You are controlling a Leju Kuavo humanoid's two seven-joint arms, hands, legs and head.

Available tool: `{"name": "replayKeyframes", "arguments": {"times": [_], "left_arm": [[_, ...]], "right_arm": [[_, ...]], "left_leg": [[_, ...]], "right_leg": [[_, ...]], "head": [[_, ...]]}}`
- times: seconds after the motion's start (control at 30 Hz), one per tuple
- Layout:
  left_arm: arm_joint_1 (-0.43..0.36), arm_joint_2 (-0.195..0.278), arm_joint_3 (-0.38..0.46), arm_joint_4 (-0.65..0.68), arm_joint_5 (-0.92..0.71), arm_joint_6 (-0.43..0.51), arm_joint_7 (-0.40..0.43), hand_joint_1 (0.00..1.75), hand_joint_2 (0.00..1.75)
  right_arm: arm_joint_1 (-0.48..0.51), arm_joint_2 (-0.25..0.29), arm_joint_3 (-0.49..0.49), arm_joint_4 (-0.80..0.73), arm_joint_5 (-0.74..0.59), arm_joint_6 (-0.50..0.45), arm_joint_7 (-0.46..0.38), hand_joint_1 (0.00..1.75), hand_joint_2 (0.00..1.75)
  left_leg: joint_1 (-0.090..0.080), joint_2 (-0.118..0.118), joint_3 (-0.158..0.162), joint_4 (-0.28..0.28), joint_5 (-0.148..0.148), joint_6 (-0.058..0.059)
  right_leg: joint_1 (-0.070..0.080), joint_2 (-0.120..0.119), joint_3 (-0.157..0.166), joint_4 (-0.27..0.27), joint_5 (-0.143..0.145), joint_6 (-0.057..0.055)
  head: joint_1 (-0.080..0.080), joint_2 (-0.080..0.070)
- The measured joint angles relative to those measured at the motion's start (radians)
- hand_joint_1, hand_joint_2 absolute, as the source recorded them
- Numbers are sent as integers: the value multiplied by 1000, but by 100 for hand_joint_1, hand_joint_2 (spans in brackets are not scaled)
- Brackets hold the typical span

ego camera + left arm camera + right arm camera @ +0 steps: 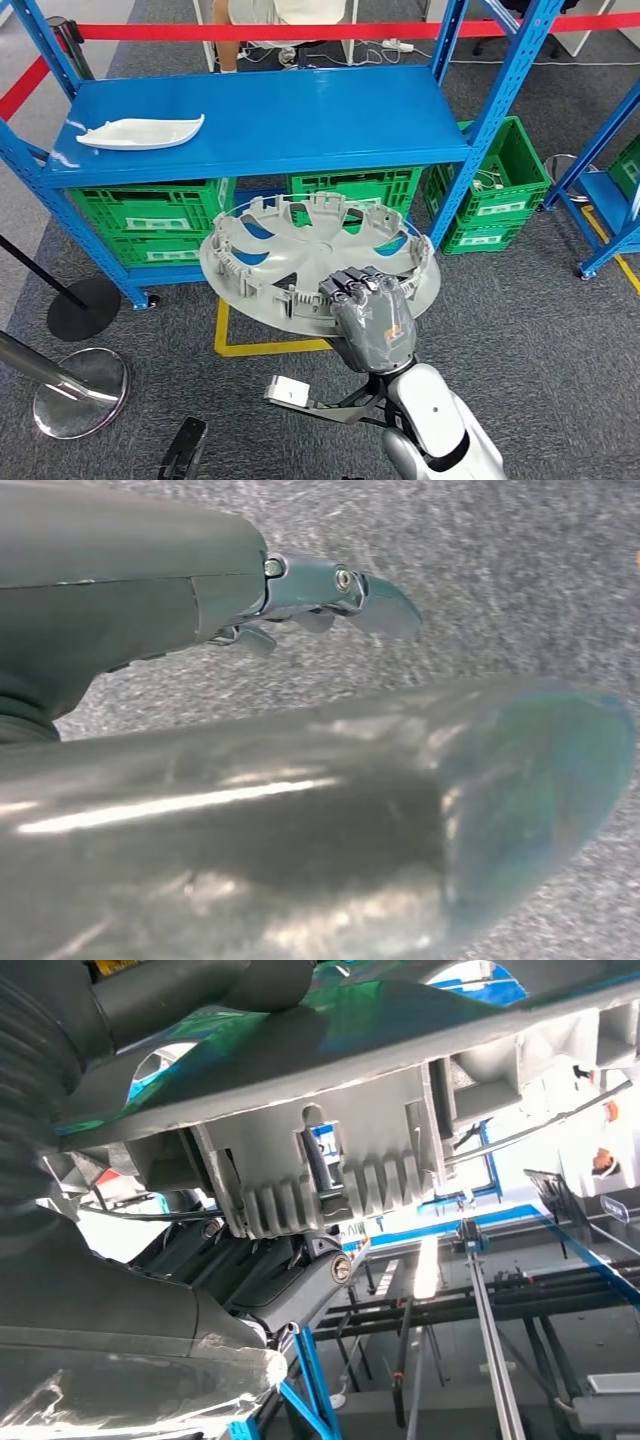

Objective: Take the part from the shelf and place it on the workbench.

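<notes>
A robot's right hand (375, 318) holds a grey hubcap (317, 260) by its near rim, fingers (349, 283) clamped over the edge, carrying it off the blue shelf (302, 120) above the carpet; a white part (141, 132) lies at the shelf's left end. The pickup looks done, the placing still ahead; no workbench can be seen. The left hand (317, 590) hangs over carpet, fingers apart and empty

Wheel cover (321, 262) hides crates (355, 190); left hand (226, 780) blurred, perhaps open.
</notes>
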Motion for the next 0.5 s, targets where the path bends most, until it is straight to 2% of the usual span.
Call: {"name": "replayKeyframes", "arguments": {"times": [0.03, 0.07, 0.17, 0.2, 0.23, 0.27, 0.3, 0.37, 0.4, 0.43, 0.47, 0.5], "left_arm": [[0, 0, 0, 0, 0, 0, 0, 0, 0], [0, 0, 0, 0, 1, 0, 0, 0, 0], [0, 2, 0, -1, 3, 2, 2, 0, 0], [1, 3, 0, -1, 3, 3, 4, 0, 0], [3, 5, 0, -1, 5, 3, 6, 0, 0], [6, 6, 0, -1, 7, 3, 9, 0, 0], [8, 7, 1, -1, 10, 3, 10, 0, 0], [9, 9, 1, -1, 12, 1, 10, 0, 0], [9, 9, 1, -1, 12, 0, 10, 0, 0], [8, 9, 1, -1, 12, -2, 10, 0, 0], [8, 9, 1, -1, 12, -3, 10, 0, 0], [7, 9, 1, -1, 12, -3, 10, 0, 0]], "right_arm": [[0, 0, 0, 0, 0, 0, 0, 175, 175], [0, 1, 0, 0, 0, 0, -1, 175, 175], [-6, 12, 0, 2, 0, 4, -3, 175, 175], [-10, 16, 0, 2, 0, 5, -2, 175, 175], [-13, 16, 0, 3, 0, 5, -2, 175, 175], [-16, 17, 0, 5, 0, 5, -1, 175, 175], [-19, 18, 0, 6, 0, 6, 0, 175, 175], [-22, 20, -2, 9, 1, 6, 2, 175, 175], [-24, 21, -3, 10, 1, 7, 3, 175, 175], [-26, 21, -4, 11, 1, 7, 6, 175, 175], [-29, 21, -4, 12, 1, 7, 9, 175, 175], [-32, 21, -5, 13, 1, 7, 12, 175, 175]], "left_leg": [[0, 0, -1, 0, 1, 0], [-1, 0, -5, 0, 5, 0], [0, 0, -33, -3, 50, -18], [1, 0, -41, -6, 67, -27], [3, 0, -45, -5, 65, -34], [4, -1, -52, 8, 41, -40], [5, -1, -62, 38, -2, -45], [8, -1, -88, 156, -118, -55], [9, -1, -98, 223, -151, -59], [11, -1, -99, 273, -158, -63], [13, -1, -89, 294, -142, -65], [15, -1, -62, 282, -113, -68]], "right_leg": [[0, 0, 4, -4, 3, -1], [1, 0, 21, -25, 14, -3], [18, 1, 180, -257, 0, -26], [22, 1, 211, -318, -8, -36], [21, 0, 199, -319, 4, -44], [19, 0, 190, -321, 16, -52], [17, -1, 180, -323, 32, -59], [16, -1, 150, -321, 62, -66], [16, -1, 130, -319, 77, -66], [16, -2, 110, -316, 91, -65], [15, -2, 91, -313, 104, -63], [14, -3, 72, -309, 116, -60]], "head": [[0, 0], [0, 0], [2, 0], [3, 0], [5, 0], [3, 0], [0, 0], [-5, 0], [-6, 0], [-6, 0], [-6, 0], [-6, 0]]}}
